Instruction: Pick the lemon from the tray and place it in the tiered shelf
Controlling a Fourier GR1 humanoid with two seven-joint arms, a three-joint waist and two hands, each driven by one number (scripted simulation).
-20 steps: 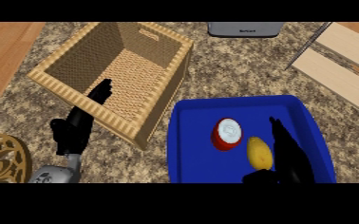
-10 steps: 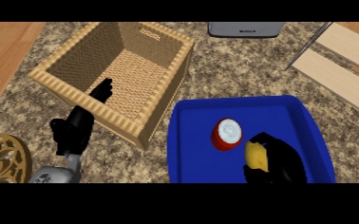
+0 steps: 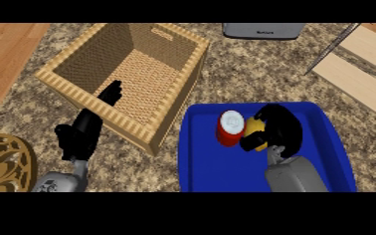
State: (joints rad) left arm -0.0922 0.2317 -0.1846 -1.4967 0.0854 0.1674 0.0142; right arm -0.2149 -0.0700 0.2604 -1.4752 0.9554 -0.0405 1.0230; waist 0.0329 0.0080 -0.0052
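The yellow lemon [image 3: 254, 127] is over the blue tray [image 3: 220, 172], mostly hidden by my right hand [image 3: 280, 128], whose fingers curl round it. Only a yellow patch shows between the fingers. A red can with a white top [image 3: 230, 128] stands in the tray right next to the lemon, on its left. The tiered shelf [image 3: 356, 64] of pale wood shows at the right edge, beyond the tray. My left hand [image 3: 85, 129] rests open at the lower left, fingers up against the wicker basket's near rim.
A large wicker basket [image 3: 125, 79] stands left of the tray. A grey appliance [image 3: 263, 30] sits at the far edge of the counter. A round gold-patterned object [image 3: 11, 162] lies at the lower left corner.
My right hand moved up the tray from its near right part and closed round the lemon, now next to the red can. The left hand has stayed put.
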